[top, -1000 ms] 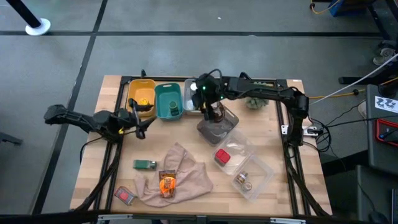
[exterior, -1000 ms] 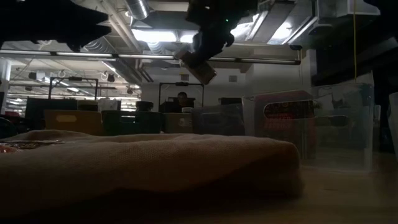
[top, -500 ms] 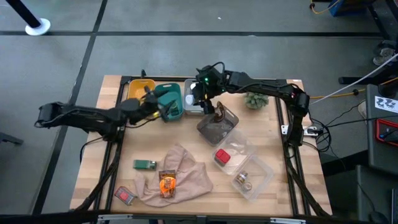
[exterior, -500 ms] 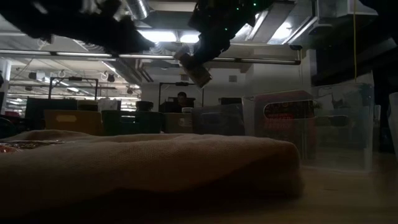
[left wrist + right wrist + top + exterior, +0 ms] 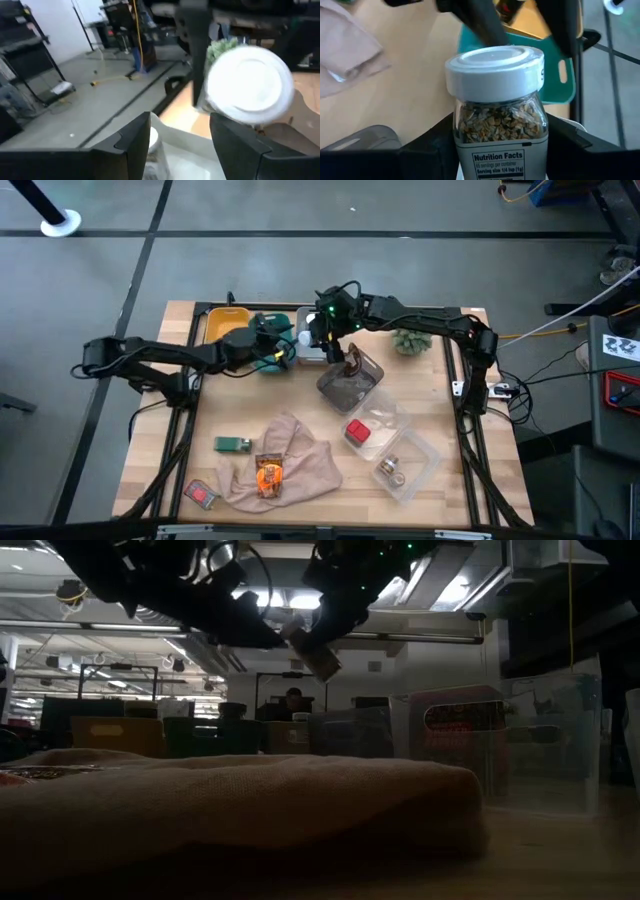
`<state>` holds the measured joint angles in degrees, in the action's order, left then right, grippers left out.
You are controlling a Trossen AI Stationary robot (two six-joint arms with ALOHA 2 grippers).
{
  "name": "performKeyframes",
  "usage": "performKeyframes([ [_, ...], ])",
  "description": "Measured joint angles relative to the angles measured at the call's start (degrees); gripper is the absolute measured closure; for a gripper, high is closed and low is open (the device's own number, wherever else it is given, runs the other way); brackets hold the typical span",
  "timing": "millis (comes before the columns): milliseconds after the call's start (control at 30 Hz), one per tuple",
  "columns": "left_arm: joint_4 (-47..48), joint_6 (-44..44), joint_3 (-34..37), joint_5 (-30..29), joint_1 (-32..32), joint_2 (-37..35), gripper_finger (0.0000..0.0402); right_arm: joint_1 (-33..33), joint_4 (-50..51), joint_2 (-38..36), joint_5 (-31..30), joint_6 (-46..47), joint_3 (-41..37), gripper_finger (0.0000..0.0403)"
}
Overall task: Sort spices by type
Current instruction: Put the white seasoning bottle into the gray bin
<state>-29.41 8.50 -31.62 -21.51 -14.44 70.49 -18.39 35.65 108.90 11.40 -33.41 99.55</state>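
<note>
1. The right arm reaches from the table's right rear edge toward the middle of the back, elbow bent, wrist lifted clear of the surface.
2. The right gripper (image 5: pixel 331 345) has its fingers clamped on a white-capped jar (image 5: pixel 498 107) of flakes, held off the table.
3. The left arm stretches from the left edge across toward the back centre.
4. The left gripper (image 5: pixel 281 350) sits just beside the right one, its fingers (image 5: pixel 136 141) spread apart and holding nothing.

Overhead, table-level and both wrist cameras share one jar (image 5: pixel 496 102).
</note>
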Motion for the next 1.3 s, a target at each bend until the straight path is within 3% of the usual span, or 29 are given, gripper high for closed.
performKeyframes([
  [200, 0.2, -2.41, -0.02, 0.19, 0.02, 0.14, 0.0221, -0.04, -0.1, 0.0, -3.42, -0.1, -0.01, 0.0192],
  [467, -1.53, -5.37, 0.0, 0.89, 0.0, 0.07, 0.0233, -0.02, -0.24, 0.0, -3.44, -0.09, 0.0, 0.0192],
  [667, -6.89, -6.57, -0.06, 4.92, 0.02, 0.05, 0.0245, 0.0, -2.18, 0.0, -3.42, -0.05, 0.0, 0.0192],
  [1300, -9.84, -6.63, -0.11, 7.01, 0.04, 2.53, 0.0269, -0.04, -3.26, 0.02, -1.36, 0.11, -0.02, 0.0192],
])
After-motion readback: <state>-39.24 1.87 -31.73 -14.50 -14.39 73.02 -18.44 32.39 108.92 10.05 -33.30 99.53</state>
